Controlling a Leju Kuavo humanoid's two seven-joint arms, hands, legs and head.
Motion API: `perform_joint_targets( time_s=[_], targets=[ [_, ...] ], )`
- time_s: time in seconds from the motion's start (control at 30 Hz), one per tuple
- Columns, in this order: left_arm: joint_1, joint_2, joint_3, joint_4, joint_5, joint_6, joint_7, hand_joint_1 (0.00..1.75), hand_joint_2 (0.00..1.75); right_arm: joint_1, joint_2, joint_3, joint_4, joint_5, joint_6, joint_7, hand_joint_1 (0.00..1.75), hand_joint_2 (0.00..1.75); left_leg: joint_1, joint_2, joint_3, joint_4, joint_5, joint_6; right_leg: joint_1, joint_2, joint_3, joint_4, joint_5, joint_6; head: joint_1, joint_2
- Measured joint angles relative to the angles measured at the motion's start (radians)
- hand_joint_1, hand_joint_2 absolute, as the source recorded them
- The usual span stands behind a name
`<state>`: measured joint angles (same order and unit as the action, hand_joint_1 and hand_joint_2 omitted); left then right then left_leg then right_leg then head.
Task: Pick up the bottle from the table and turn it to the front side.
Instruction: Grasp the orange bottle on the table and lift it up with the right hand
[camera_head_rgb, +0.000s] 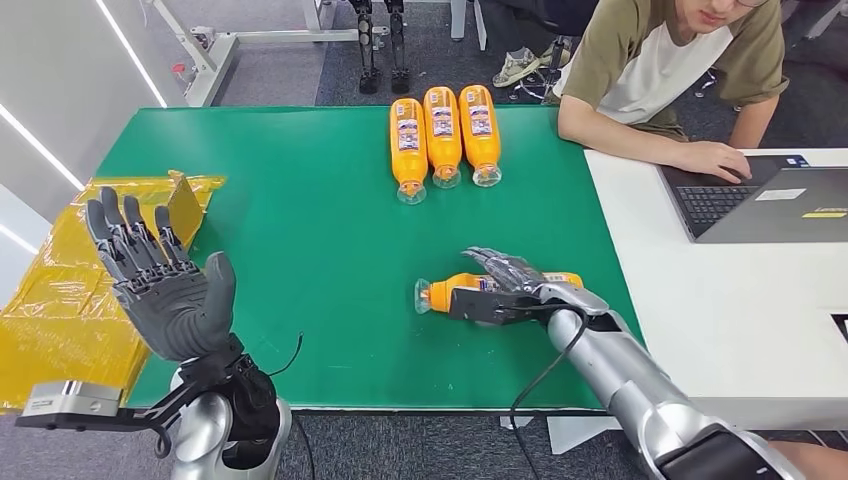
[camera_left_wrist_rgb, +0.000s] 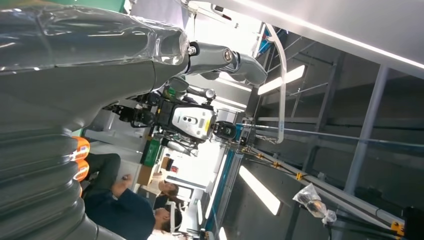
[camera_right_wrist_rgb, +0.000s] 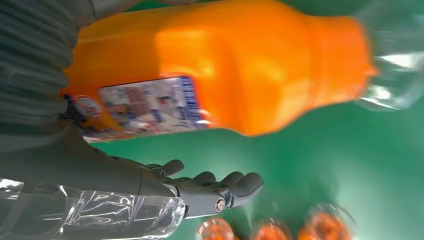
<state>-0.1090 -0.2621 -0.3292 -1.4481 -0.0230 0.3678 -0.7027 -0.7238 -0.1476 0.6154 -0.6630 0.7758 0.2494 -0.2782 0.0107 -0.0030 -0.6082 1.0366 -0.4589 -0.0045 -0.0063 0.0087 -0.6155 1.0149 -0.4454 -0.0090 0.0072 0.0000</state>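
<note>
- Orange bottle (camera_head_rgb: 445, 291) lies on its side on the green table (camera_head_rgb: 320, 240), cap toward the robot's left.
- Right hand (camera_head_rgb: 500, 285) is over its body.
- Left hand (camera_head_rgb: 165, 280) is raised, fingers apart, holding nothing.

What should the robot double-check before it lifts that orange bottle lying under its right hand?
1. Right hand over the lone bottle: ok, fingers lie across its body.
2. Firm grip: cannot tell; in the right wrist view the fingers look extended beside the bottle.
3. Label side: ok, the label shows at the wrist camera.
4. Room to lift: ok, the three bottles in a row lie well away from the lone bottle.
5. Left hand: ok, raised, holding nothing.
6. Person's hand: ok, on the laptop.
</note>
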Motion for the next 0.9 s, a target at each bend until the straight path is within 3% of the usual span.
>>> perform_joint_targets(
  time_s=[0.33,0.9],
  targets=[
    [0.0,0.0,0.011,-0.013,0.016,-0.001,0.0,0.0,1.75,-0.112,-0.068,0.118,0.093,-0.017,0.182,-0.009,0.0,1.75,0.0,0.0,0.0,0.0,0.0,0.0,0.0,0.0,0.0,0.0,0.0,0.0,0.0,0.0],
    [0.001,0.0,0.037,-0.031,0.017,0.002,0.0,0.0,1.75,-0.213,-0.182,0.306,0.089,-0.057,0.344,0.048,0.0,1.75,0.0,-0.001,0.0,0.001,0.0,0.0,0.0,0.0,0.0,0.0,0.0,0.0,0.0,0.0]
  ],
)
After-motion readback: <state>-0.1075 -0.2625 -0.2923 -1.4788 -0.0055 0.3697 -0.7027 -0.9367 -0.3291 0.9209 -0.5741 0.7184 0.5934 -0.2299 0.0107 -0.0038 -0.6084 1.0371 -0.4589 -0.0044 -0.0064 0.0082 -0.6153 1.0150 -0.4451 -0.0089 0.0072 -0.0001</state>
